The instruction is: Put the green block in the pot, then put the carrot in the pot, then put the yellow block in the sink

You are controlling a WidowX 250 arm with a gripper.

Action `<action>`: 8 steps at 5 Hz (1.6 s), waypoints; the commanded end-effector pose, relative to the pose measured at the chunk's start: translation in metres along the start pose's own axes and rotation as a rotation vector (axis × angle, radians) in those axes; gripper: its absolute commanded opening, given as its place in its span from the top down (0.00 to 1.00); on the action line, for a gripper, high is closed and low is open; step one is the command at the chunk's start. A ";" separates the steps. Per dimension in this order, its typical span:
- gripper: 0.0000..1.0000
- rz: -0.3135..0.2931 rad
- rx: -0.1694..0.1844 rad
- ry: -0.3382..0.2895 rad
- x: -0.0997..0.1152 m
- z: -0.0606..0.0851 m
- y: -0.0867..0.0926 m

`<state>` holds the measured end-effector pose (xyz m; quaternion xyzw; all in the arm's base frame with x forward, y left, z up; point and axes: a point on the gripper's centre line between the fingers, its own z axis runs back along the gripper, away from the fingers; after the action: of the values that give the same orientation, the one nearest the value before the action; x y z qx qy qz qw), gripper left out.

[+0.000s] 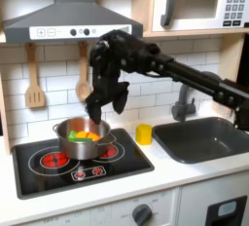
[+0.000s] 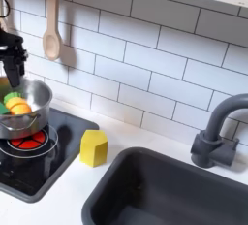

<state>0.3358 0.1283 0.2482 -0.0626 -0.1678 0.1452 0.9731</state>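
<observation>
The steel pot (image 1: pixel 68 144) (image 2: pixel 35 101) stands between the black stovetop's two burners. Inside it lies the orange carrot (image 1: pixel 89 134) (image 2: pixel 18 107). A patch of green (image 1: pixel 76 132) (image 2: pixel 10 98) shows beside the carrot; I cannot tell whether it is the green block or the carrot's leafy tip. My gripper (image 1: pixel 101 111) (image 2: pixel 10 74) hangs just above the pot, fingers pointing down, open and holding nothing. The yellow block (image 1: pixel 144 133) (image 2: pixel 94 147) stands on the white counter between the stove and the dark grey sink (image 1: pixel 209 140) (image 2: pixel 165 192).
The dark faucet (image 1: pixel 182 103) (image 2: pixel 218 130) rises behind the sink. Wooden utensils (image 1: pixel 34 95) (image 2: pixel 51 41) hang on the tiled wall. A range hood (image 1: pixel 68 20) and a microwave (image 1: pixel 199 3) sit overhead. The stovetop (image 1: pixel 126 162) has red rings.
</observation>
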 end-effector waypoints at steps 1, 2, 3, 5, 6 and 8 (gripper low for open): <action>0.00 0.050 -0.007 0.024 -0.028 0.005 0.017; 0.00 -0.009 -0.006 0.040 -0.042 0.000 0.002; 0.00 -0.038 0.003 0.035 -0.052 -0.003 -0.008; 0.00 -0.107 0.002 0.030 -0.046 -0.008 -0.036; 0.00 -0.104 0.002 0.038 -0.052 -0.008 -0.036; 0.00 -0.105 0.002 0.038 -0.052 -0.009 -0.037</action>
<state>0.3011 0.0766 0.2304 -0.0554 -0.1520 0.0927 0.9825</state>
